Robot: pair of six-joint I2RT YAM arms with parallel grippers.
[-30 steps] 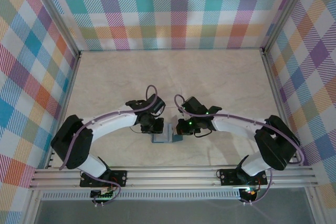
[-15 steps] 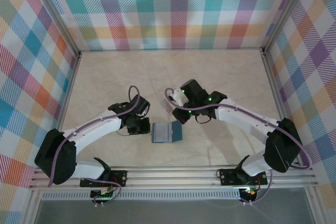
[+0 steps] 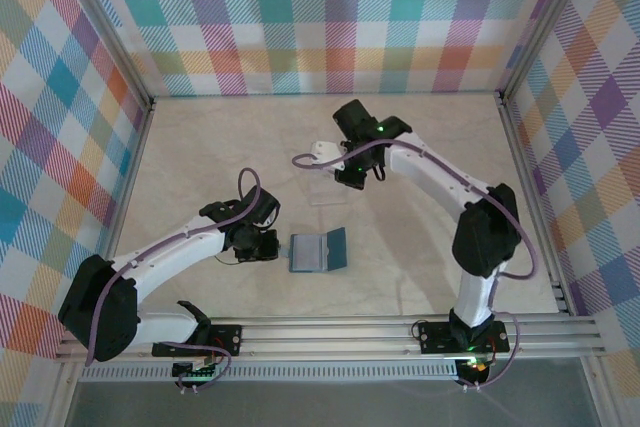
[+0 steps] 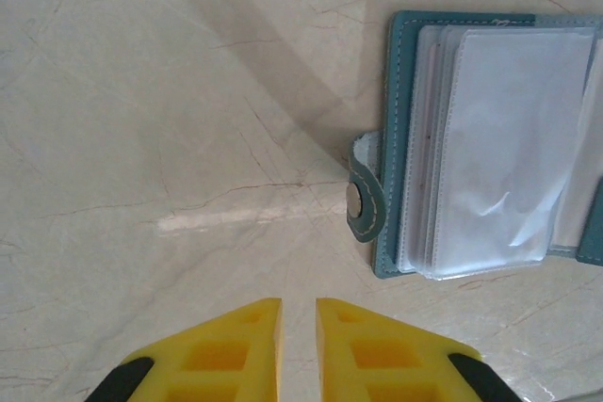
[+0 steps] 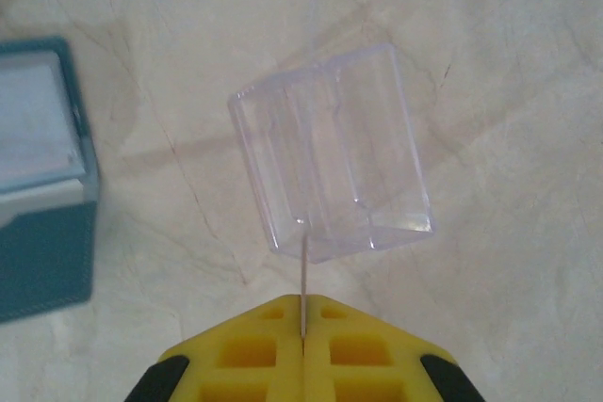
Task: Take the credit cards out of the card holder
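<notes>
Open card holder (image 4: 490,138) nr fingers (image 4: 226,350)

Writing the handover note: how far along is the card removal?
Done: the card holder lies open. In hand: the right jaws are shut on a thin credit card, seen edge-on, over the clear box. Remaining: setting it down; whether more cards sit in the sleeves I cannot tell. The left jaws hold nothing.

Robot lab cell: plaid walls (image 3: 330,17), aluminium rails (image 3: 330,332).
</notes>
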